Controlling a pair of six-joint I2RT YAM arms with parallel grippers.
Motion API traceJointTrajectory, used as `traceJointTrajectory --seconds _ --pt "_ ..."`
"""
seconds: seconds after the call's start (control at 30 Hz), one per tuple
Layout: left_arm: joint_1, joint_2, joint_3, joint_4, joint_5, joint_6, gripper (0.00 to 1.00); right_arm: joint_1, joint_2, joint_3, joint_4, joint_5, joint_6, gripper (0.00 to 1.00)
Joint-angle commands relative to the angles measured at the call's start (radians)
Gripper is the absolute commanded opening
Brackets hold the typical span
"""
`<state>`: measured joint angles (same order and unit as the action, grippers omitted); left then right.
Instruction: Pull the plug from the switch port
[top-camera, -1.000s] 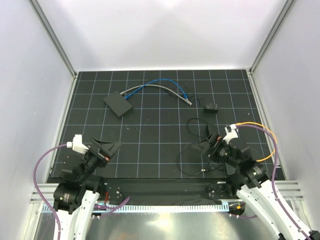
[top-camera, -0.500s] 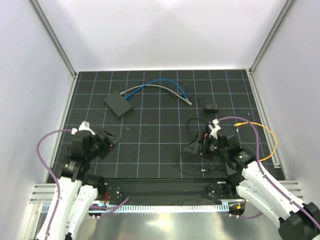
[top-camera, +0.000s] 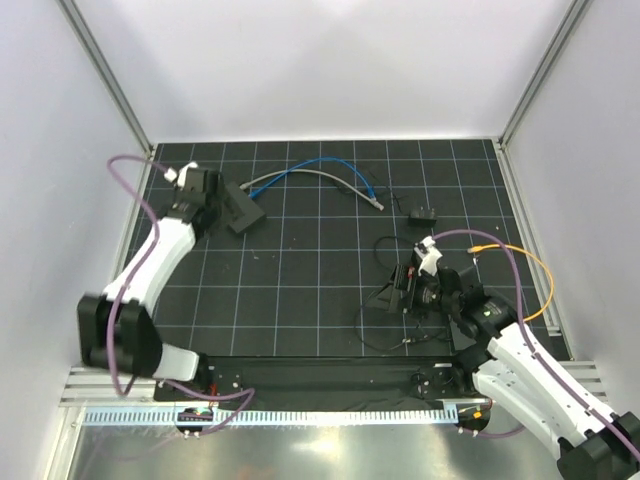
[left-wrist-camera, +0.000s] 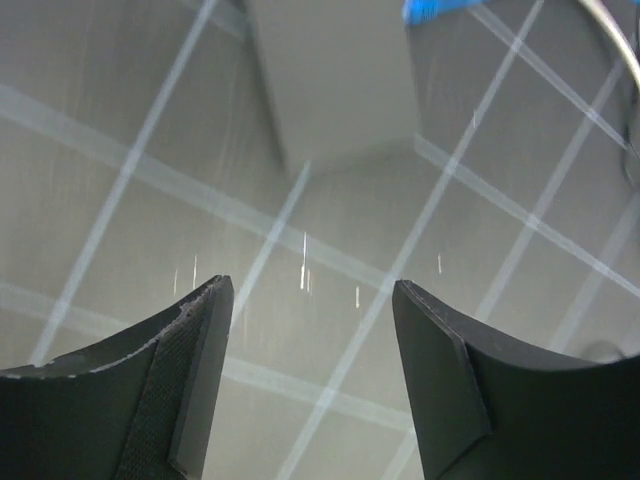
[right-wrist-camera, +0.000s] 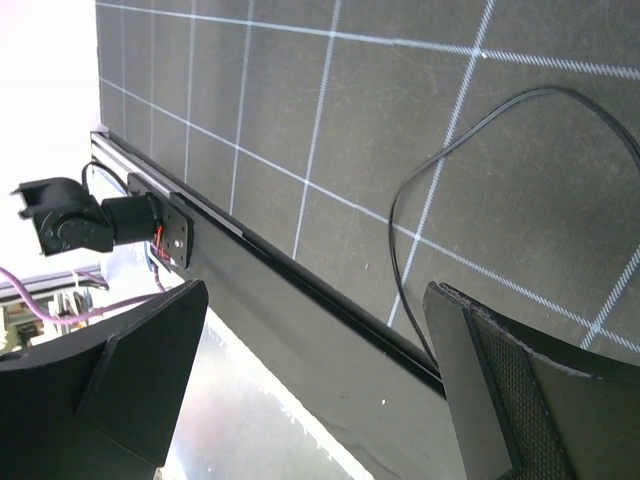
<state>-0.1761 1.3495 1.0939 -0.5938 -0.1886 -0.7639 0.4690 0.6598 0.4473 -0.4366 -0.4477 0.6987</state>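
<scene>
Plug (left-wrist-camera: 438, 9), blue, touches the switch (left-wrist-camera: 330, 80) at the top of the left wrist view; overhead it is small but visible. Left gripper (left-wrist-camera: 308, 290) and right gripper (right-wrist-camera: 315, 290) gape wide, empty.

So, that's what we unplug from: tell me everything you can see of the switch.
The switch is a flat, dark rectangular box lying askew on the gridded mat, far left. A blue cable and a grey cable reach its far-right edge. The open left gripper points at it from the left, holding nothing.
</scene>
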Motion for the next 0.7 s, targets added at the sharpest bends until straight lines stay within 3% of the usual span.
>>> traceJointTrajectory --seconds 0.0,0.03,0.17,0.4,0.53,0.67 --pt "0.003 0.177 0.131 0.202 -0.107 0.179 0.71 -0.001 -0.04 0.08 -0.063 0.009 -0.048 1.0" --pt "0.004 0.224 0.162 0.265 -0.109 0.216 0.71 -0.001 -0.045 0.09 -0.079 0.02 -0.051 1.0" --pt "0.01 0.494 0.482 0.269 -0.14 0.346 0.72 -0.001 -0.065 0.122 -0.152 0.047 -0.057 1.0" --pt "0.058 0.902 0.973 0.163 -0.12 0.455 0.7 -0.001 -0.155 0.102 -0.215 0.119 -0.018 1.0" --pt "0.078 1.004 1.076 0.149 -0.146 0.479 0.7 -0.001 -0.195 0.094 -0.232 0.167 0.008 1.0" --pt "0.09 1.037 1.087 0.154 -0.14 0.443 0.64 -0.001 -0.207 0.077 -0.183 0.179 0.045 1.0"
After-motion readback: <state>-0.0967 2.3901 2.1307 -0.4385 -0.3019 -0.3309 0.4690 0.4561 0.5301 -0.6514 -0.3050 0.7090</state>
